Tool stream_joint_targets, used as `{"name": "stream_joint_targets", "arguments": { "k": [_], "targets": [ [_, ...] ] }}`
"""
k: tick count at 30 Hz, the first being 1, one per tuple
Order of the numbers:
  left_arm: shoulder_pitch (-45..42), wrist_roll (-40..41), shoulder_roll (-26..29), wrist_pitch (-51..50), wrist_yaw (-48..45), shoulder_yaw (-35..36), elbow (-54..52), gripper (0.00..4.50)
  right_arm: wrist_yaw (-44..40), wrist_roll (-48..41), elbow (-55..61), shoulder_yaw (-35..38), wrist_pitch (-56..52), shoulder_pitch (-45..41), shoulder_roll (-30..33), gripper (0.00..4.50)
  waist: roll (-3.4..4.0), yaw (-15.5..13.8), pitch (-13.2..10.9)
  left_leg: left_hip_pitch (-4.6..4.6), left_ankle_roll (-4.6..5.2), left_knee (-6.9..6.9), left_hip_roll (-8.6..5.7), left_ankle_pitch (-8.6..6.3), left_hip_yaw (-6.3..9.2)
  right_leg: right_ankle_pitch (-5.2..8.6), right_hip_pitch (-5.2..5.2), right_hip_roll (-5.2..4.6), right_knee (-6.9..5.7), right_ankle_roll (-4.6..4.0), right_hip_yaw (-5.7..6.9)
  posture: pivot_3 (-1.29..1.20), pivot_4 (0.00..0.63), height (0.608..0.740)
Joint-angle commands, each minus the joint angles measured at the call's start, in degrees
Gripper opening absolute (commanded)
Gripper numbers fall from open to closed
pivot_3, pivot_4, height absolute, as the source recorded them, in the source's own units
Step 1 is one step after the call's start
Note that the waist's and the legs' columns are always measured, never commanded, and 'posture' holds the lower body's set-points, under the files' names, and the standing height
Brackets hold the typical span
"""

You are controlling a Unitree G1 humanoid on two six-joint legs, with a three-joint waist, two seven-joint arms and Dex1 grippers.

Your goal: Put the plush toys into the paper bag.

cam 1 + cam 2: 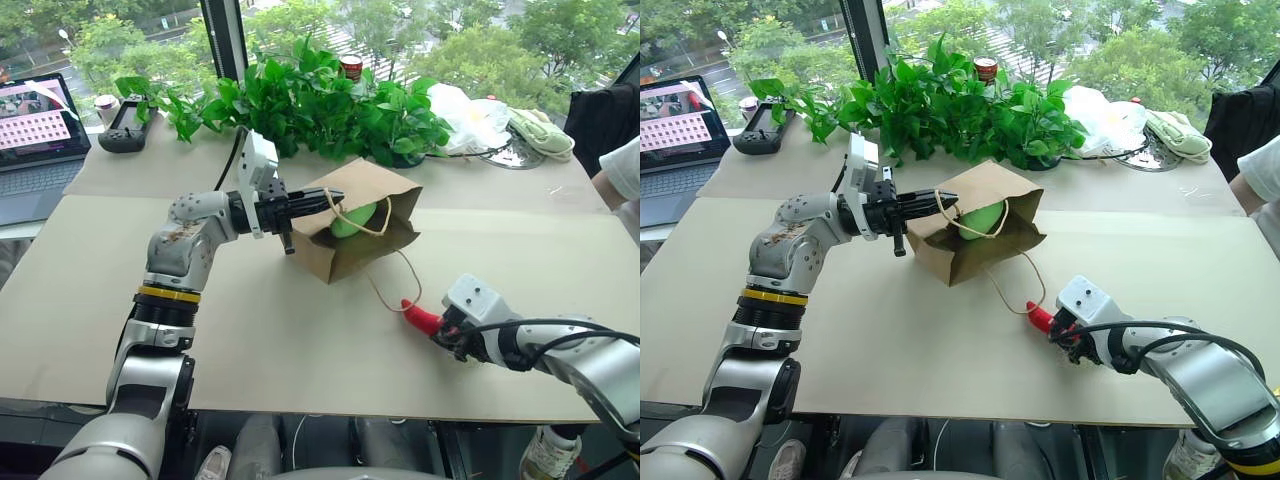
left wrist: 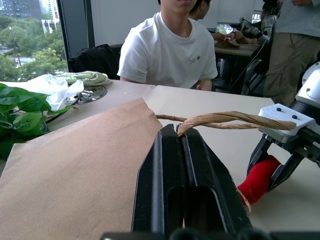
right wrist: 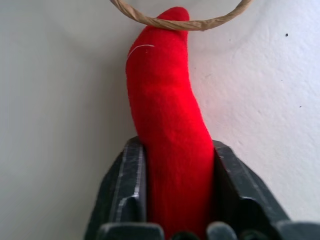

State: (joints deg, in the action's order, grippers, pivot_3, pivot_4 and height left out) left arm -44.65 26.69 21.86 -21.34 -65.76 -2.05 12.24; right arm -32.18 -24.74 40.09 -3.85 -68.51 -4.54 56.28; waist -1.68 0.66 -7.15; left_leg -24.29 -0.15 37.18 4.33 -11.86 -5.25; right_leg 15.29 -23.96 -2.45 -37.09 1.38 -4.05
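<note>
The brown paper bag [image 1: 352, 232] lies on its side mid-table, mouth toward the front. Inside the mouth sits the green plush toy [image 1: 352, 220]. My left gripper [image 1: 322, 197] is shut on the bag's upper cord handle [image 2: 227, 120] at the mouth's top edge. The red chili plush toy [image 1: 421, 317] lies on the table in front of the bag, its tip at the loop of the lower cord handle [image 3: 179, 22]. My right gripper [image 1: 446, 330] is shut on the red chili [image 3: 172, 135], which fills the gap between the fingers [image 3: 127, 192].
Leafy plants [image 1: 310, 100] line the far side of the table, with a white plastic bag [image 1: 470, 115] to their right. A laptop [image 1: 35, 140] and a black controller [image 1: 128, 125] sit at the far left. A person in white [image 2: 167, 47] sits at the right end.
</note>
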Motion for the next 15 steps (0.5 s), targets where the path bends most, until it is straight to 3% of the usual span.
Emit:
{"name": "stream_joint_targets", "arguments": {
  "k": [1,8,15],
  "targets": [
    [-1.75,0.04,0.46,1.27,-0.01,0.91,-0.47,0.00,-0.52,0.42,1.66,2.88,0.29,1.63,1.91,0.19,0.00,-0.01,0.00,0.00,0.00,0.00,0.00,0.00,0.00,0.00,0.01,0.00,0.00,0.00,0.00,0.00,0.150,0.713],
    [-1.96,0.03,0.55,1.45,-0.14,0.97,0.01,0.00,-2.50,-0.28,5.46,11.02,-1.69,8.96,6.45,0.04,0.00,-0.56,0.00,-0.01,0.00,0.03,-0.05,0.00,0.09,0.03,0.09,-0.01,0.03,0.05,-0.01,0.00,0.150,0.713],
    [-1.96,0.08,0.53,1.45,-0.36,0.85,0.12,0.00,-2.10,-1.99,7.38,18.33,-1.34,3.96,3.94,0.04,0.00,-0.19,0.00,0.04,0.01,0.06,-0.28,0.01,0.45,0.03,0.15,0.01,-0.02,0.05,-0.03,0.00,0.150,0.713]
  ]
}}
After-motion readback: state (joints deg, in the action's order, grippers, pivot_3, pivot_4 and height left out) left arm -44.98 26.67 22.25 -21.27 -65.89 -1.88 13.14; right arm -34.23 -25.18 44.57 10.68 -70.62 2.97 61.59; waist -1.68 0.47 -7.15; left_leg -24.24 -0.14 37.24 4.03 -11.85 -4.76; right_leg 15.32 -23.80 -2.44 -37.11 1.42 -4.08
